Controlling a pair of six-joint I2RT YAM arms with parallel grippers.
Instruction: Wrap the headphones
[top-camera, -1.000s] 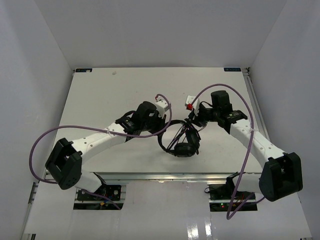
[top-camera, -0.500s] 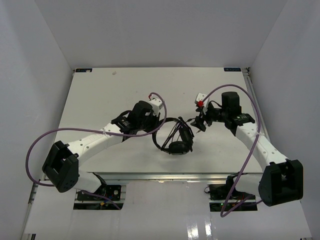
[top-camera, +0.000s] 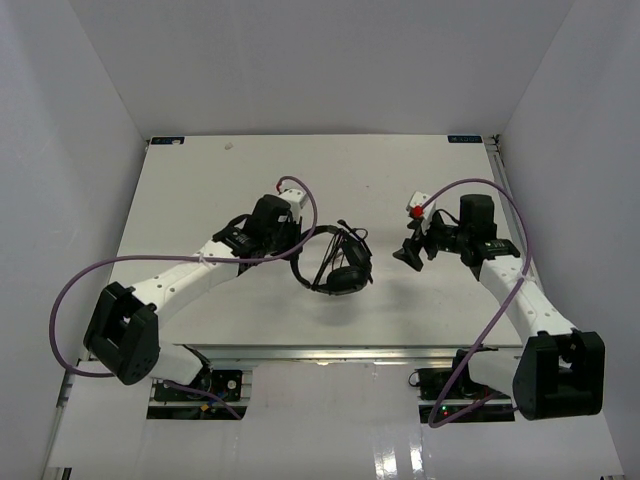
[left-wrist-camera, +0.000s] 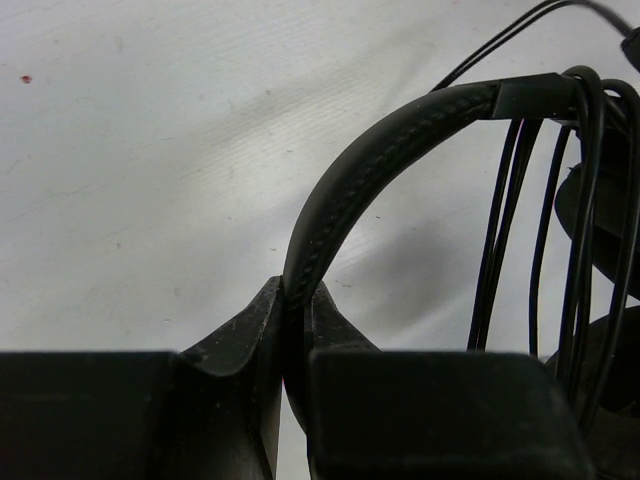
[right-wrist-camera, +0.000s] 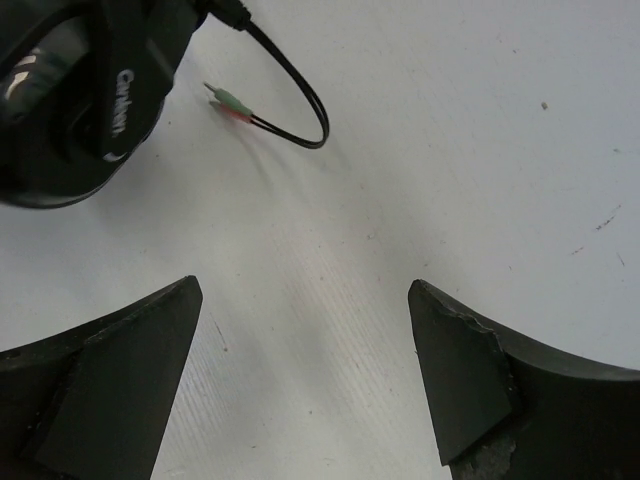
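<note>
The black headphones (top-camera: 340, 268) hang just over the table's middle, their thin cable wound in several strands across the headband. My left gripper (top-camera: 300, 256) is shut on the stitched headband (left-wrist-camera: 380, 160), which runs up from between the jaws (left-wrist-camera: 297, 292); the cable strands (left-wrist-camera: 520, 230) hang to the right. My right gripper (top-camera: 410, 253) stands open and empty to the right of the headphones, apart from them. In the right wrist view one earcup (right-wrist-camera: 70, 90) fills the top left corner, and the cable's loose end with its green and red plugs (right-wrist-camera: 228, 103) hangs over the table beyond the open gripper (right-wrist-camera: 305, 285).
The white table (top-camera: 200, 190) is boxed in by white walls on the left, the right and the far side. Thick purple robot cables loop off the left arm (top-camera: 150, 258) and the right arm (top-camera: 495, 195).
My right gripper has opened, let go of the cable and drawn back to the right. My left gripper has carried the headphones a little to the left and away from me.
</note>
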